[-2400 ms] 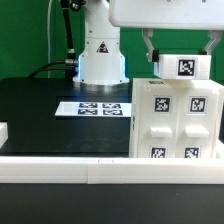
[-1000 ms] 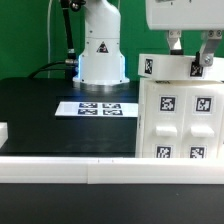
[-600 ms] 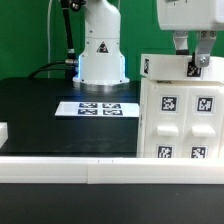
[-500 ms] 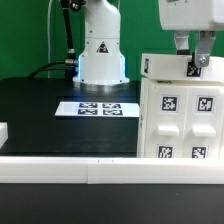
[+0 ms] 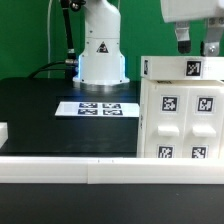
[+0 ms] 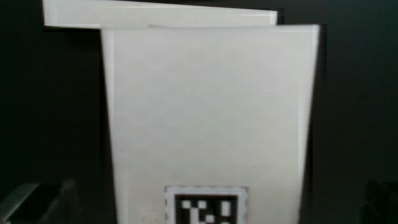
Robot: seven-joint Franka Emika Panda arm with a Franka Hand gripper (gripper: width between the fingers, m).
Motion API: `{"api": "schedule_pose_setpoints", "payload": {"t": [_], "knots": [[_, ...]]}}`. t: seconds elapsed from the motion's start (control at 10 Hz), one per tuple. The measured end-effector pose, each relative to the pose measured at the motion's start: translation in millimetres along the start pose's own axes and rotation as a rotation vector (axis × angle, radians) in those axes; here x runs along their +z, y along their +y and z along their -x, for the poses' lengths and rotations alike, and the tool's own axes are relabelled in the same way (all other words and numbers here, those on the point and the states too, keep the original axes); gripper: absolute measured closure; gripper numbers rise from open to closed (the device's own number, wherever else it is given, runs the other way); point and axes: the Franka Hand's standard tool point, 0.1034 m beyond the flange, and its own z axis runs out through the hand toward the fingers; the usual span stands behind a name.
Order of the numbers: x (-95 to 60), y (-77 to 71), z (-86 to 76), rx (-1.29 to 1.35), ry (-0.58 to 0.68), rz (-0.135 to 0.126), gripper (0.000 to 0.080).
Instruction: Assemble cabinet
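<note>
The cabinet (image 5: 180,115) is a large white box with black-and-white tags on its front, standing at the exterior view's right. A white tagged panel (image 5: 178,68) lies flat on its top. My gripper (image 5: 198,47) hangs just above that panel, open and empty, with its fingertips clear of it. In the wrist view the white panel (image 6: 205,110) fills the middle, with its tag (image 6: 210,204) at the edge. One dark finger (image 6: 48,200) shows faintly beside it.
The marker board (image 5: 100,108) lies on the black table in front of the robot base (image 5: 100,55). A white rail (image 5: 70,171) runs along the front edge. A small white block (image 5: 3,131) sits at the exterior view's far left.
The gripper carried the tagged panel to the exterior view's right and down onto the cabinet's top, then let go and rose above it.
</note>
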Motion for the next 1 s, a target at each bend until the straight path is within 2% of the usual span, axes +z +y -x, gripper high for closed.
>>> {"api": "schedule_pose_setpoints", "payload": {"t": [0.1,0.4,0.8,1.0], "knots": [[-2.8,-1.2,0.9,-0.003,-0.009,-0.006,0.0002],[0.6,-0.2,2.2,-0.059,-0.004,0.0,0.0002],[0.3,-3.7,8.7,-0.572,0.012,-0.002,0.0002],[-2.1,-5.0,2.2,-0.772,0.004,0.003,0.0002]]}}
